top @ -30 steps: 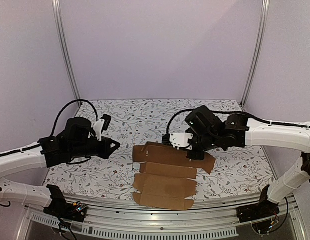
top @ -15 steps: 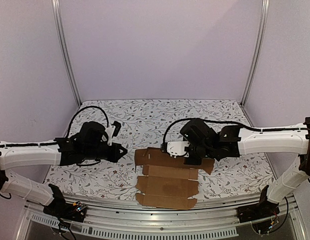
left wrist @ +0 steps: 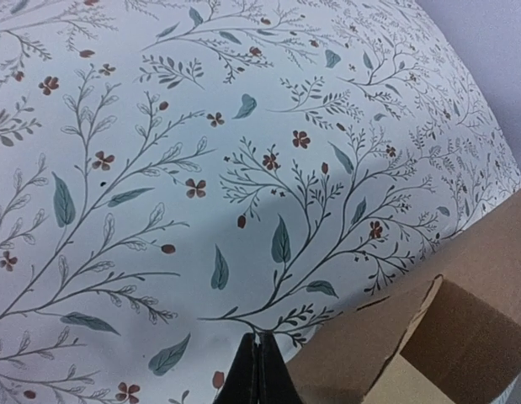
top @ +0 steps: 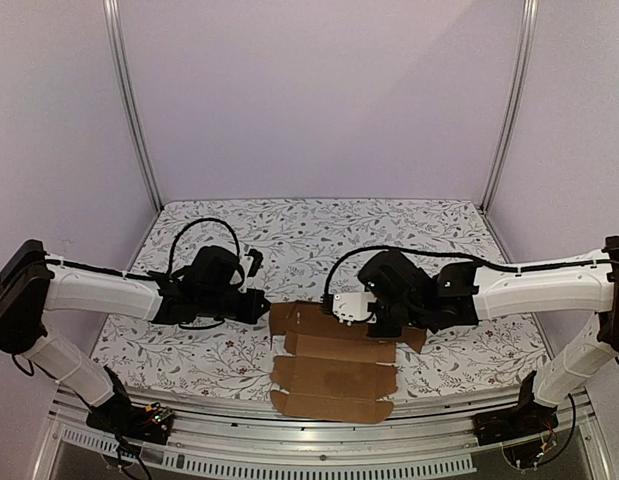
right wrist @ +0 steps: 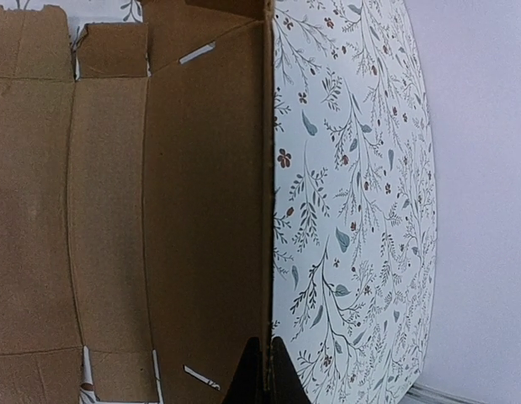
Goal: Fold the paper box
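Note:
The paper box [top: 334, 375] is a flat brown cardboard sheet with flaps, lying on the floral table near the front edge. Its far panel is tilted up. My right gripper [top: 377, 324] is shut on that far panel's edge, and in the right wrist view the edge runs straight in between the fingertips [right wrist: 262, 370], with the creased sheet [right wrist: 108, 210] to the left. My left gripper [top: 263, 305] is shut and empty at the sheet's far left corner. In the left wrist view its tips [left wrist: 260, 358] hover above the table just beside the cardboard [left wrist: 462, 337].
The floral table cover [top: 289, 235] stretches behind and to both sides of the sheet. Pale walls and two metal posts [top: 134, 110] close in the back. A metal rail [top: 319, 440] runs along the front edge.
My left arm has reached right, bringing its shut gripper up to the sheet's far left corner. My right gripper has shifted slightly lower along the far panel.

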You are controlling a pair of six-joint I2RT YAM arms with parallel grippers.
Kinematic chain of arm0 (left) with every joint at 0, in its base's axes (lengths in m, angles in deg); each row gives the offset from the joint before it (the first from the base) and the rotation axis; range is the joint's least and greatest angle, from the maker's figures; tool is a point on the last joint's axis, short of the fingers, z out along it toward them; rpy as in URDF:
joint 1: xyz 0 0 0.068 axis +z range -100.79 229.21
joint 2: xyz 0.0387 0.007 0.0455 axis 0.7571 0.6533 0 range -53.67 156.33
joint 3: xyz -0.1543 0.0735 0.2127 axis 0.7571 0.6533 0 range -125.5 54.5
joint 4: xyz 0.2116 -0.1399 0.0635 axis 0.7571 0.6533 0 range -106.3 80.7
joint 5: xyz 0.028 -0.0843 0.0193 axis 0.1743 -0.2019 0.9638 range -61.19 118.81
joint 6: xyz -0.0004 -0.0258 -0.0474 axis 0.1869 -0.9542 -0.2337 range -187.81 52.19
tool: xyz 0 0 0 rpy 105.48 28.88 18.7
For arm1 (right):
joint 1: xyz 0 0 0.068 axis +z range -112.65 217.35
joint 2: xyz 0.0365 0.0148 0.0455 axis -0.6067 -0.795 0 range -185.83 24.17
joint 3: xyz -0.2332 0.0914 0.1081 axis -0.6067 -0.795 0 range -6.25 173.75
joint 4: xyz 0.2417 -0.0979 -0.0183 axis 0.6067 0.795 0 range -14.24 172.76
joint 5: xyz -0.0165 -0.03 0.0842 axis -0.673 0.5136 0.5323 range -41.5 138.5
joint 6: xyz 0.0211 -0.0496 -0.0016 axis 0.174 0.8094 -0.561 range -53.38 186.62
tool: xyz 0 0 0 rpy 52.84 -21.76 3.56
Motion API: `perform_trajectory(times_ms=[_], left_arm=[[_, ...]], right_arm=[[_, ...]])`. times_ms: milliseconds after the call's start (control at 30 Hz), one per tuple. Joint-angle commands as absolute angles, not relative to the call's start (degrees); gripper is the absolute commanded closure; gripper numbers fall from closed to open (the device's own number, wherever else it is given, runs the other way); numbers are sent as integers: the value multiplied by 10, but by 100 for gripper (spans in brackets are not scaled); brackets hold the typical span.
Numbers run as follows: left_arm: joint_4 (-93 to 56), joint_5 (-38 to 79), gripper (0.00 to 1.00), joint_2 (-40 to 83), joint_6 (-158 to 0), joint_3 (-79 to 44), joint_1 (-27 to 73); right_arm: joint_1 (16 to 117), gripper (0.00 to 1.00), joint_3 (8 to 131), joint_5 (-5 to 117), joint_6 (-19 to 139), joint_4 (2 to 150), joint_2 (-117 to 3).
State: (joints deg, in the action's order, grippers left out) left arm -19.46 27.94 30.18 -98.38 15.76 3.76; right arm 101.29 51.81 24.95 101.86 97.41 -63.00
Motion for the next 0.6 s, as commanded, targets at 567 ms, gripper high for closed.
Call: perform_trajectory(times_ms=[567], left_arm=[[-263,185,100,337,-1015,165,34]], right_arm=[[1060,100,475,102,1040,885,-662]])
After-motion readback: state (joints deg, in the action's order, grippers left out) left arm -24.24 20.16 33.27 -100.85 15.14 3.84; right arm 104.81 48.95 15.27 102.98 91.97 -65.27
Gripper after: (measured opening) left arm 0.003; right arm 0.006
